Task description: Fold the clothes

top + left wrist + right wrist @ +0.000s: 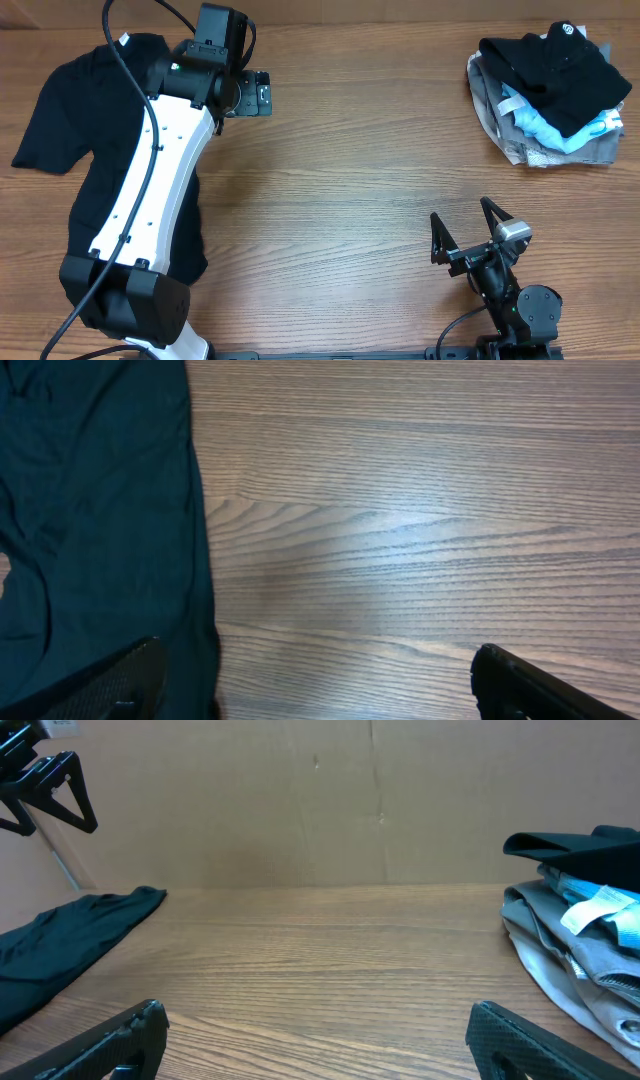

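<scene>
Left end effector [255, 95]: fingers spread, empty, hovering over bare counter [350, 170] just beside the flat black shirt [60, 120], probably lining up on its edge. Right end effector [460, 212]: spread, empty, near its base. Second black shirt [555, 60] tops the far-right pile [500, 130]. Counter is wood-grain; plain brown wall [300, 800] behind.

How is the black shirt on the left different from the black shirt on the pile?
The left shirt lies spread flat on the table; the pile shirt is bunched on top of grey and blue clothes. The left shirt shows a white neck tag; the pile shirt shows a small white logo. Both are black.
</scene>
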You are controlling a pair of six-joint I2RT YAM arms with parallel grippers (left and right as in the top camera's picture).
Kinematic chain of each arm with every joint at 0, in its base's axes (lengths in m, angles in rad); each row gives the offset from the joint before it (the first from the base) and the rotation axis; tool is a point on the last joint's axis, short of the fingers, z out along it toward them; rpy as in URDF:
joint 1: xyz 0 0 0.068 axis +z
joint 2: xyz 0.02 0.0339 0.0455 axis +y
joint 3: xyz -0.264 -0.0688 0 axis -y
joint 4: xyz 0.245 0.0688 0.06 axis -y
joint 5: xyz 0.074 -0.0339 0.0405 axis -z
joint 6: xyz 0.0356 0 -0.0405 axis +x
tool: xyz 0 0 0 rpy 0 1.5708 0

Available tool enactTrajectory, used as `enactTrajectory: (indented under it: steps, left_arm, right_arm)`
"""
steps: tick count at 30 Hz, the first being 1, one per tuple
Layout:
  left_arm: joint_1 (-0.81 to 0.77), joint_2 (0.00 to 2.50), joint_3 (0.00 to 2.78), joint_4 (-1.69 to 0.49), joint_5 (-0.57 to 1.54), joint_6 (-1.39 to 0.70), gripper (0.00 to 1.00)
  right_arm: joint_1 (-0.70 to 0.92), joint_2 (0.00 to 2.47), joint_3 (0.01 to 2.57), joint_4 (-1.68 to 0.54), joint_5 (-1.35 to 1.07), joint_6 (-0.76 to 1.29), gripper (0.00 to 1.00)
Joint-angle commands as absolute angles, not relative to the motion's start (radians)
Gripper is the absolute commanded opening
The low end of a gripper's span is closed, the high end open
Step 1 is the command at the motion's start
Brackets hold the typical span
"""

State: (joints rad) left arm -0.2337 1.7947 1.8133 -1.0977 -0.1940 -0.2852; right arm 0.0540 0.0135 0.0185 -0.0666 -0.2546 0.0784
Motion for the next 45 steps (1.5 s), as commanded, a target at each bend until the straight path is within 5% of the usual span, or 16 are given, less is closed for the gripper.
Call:
enactTrajectory:
  steps: [1,14,24,27,31,39,45]
  left_arm:
    - [-0.229,1.805,1.819,-1.095,-0.19,-0.284,1.0]
    - [-0.272,1.745,1.787,-1.108,-0.19,-0.285,1.0]
    - [-0.274,1.251,1.327,-1.083,-0.334,-0.285,0.94]
    - [-0.271,1.1,1.173,-1.024,-0.407,-0.284,1.0]
    - [-0.229,0.914,0.95,-0.851,-0.379,-0.285,1.0]
    - [-0.077,0.47,0.402,-0.196,0.004,-0.286,1.0]
    - [-0.052,0.3,0.242,-0.069,0.032,-0.323,1.0]
  right_arm:
    - [0.058,0.003,0.008,-0.057,-0.244,0.083,1.0]
    - [0.058,0.003,0.008,-0.057,-0.244,0.083,1.0]
    - [0.058,0.003,0.008,-0.057,-0.244,0.083,1.0]
    - [0.058,0.003,0.008,-0.057,-0.244,0.083,1.0]
    - [0.058,0.003,0.008,-0.057,-0.244,0.083,1.0]
    - [0.058,0.003,0.008,-0.057,-0.244,0.083,1.0]
    - [0.058,0.003,0.008,-0.057,-0.244,0.083,1.0]
